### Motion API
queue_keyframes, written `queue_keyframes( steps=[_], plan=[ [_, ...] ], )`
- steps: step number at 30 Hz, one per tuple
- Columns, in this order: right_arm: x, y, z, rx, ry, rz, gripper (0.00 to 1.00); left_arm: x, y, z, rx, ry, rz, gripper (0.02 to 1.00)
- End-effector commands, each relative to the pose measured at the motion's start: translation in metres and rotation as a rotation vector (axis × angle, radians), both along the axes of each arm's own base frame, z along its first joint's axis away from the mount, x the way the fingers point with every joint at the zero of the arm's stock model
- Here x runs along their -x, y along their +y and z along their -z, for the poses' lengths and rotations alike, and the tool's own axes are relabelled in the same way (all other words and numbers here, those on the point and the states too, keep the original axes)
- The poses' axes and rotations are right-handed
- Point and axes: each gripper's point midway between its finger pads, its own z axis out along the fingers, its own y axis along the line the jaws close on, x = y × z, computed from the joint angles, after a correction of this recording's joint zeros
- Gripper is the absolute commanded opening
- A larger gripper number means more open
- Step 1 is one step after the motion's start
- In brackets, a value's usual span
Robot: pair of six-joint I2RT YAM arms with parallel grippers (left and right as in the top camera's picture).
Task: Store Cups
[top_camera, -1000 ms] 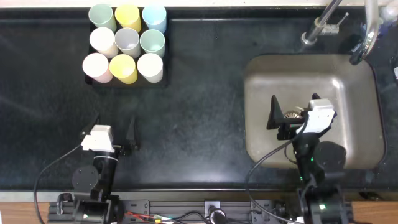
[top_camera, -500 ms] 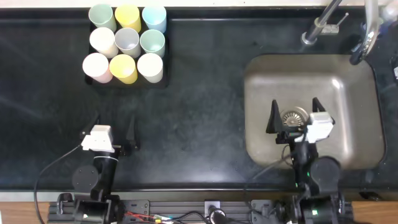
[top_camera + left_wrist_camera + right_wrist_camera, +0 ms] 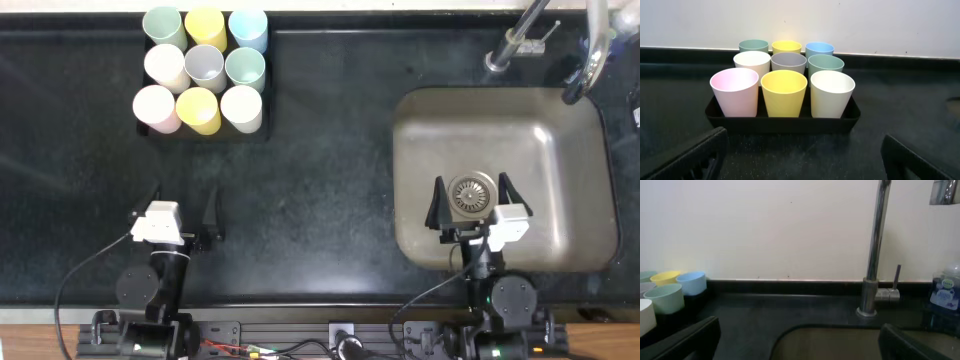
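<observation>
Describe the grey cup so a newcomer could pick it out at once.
On the dark worktop, left of the sink, a black tray holds nine cups, three by three. The grey cup stands dead centre, the only grey one, with coloured cups all around.

Left gripper (image 3: pixel 184 197), right gripper (image 3: pixel 470 187): seemingly open.

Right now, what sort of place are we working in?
Most likely a kitchen counter: a steel sink with a faucet, set in a dark countertop, and a tray of nine cups.
</observation>
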Motion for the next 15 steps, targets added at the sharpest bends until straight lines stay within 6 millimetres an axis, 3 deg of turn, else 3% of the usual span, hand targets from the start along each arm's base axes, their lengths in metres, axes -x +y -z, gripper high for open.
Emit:
queue_keyframes(
  steps=[1, 2, 15],
  plan=[
    [-0.0036, 0.0016, 0.0295, 0.008, 0.061, -0.005, 0.996, 0.001, -0.0044, -0.0014, -0.016, -0.01, 0.025, 0.998],
    [-0.0036, 0.001, 0.0384, 0.013, 0.098, -0.001, 0.998, 0.001, -0.0044, -0.0014, -0.016, -0.01, 0.025, 0.998],
    [-0.0037, 0.001, 0.0367, 0.017, 0.09, -0.001, 0.998, 0.001, -0.0044, -0.0014, -0.016, -0.01, 0.025, 0.996]
  ],
)
